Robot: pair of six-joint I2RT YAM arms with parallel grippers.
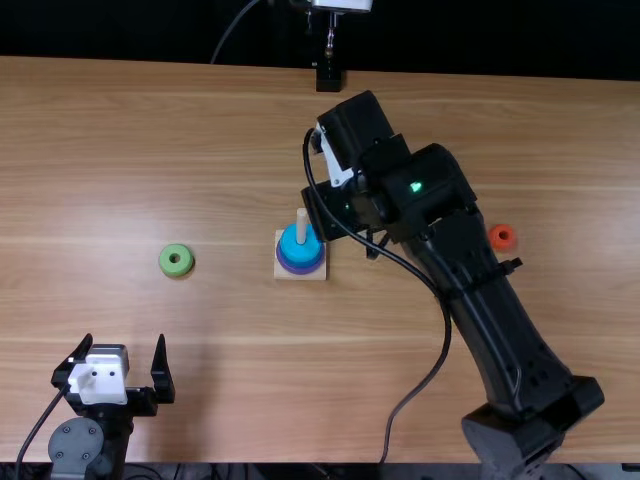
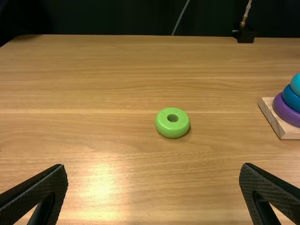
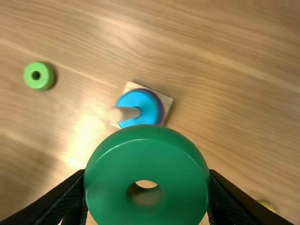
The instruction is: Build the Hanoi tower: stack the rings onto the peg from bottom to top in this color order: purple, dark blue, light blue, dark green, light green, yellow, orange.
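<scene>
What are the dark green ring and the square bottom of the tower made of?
The dark green ring looks like glossy plastic, or maybe painted wood: bright light bounces off its smooth surface. The base seems to be plain, unpainted wood: it's pale, with grain lines.

Table [image 1: 440,95]: bears all below.
Item: square base [image 1: 284,273], mid-table; peg [image 1: 301,226] upright on it.
Item: three rings on the peg: lowest ring [image 2: 280,108] on the base, middle ring [image 2: 290,98] on that, upper ring [image 2: 296,84] topmost.
Item: left loose ring [image 1: 176,261], flat on the table, left of the base, well apart.
Item: right loose ring [image 1: 502,237], right of the base, beyond the right arm [image 1: 470,275].
Item: held ring [image 3: 145,164], between the fingers of the right claw [image 1: 345,212], above the table.
Item: half-hidden ring [image 3: 267,205], behind one finger in the right wrist view.
Item: left claw [image 1: 124,340], before the left loose ring.
Item: stand [image 1: 328,76], at the far edge, behind the base.
</scene>
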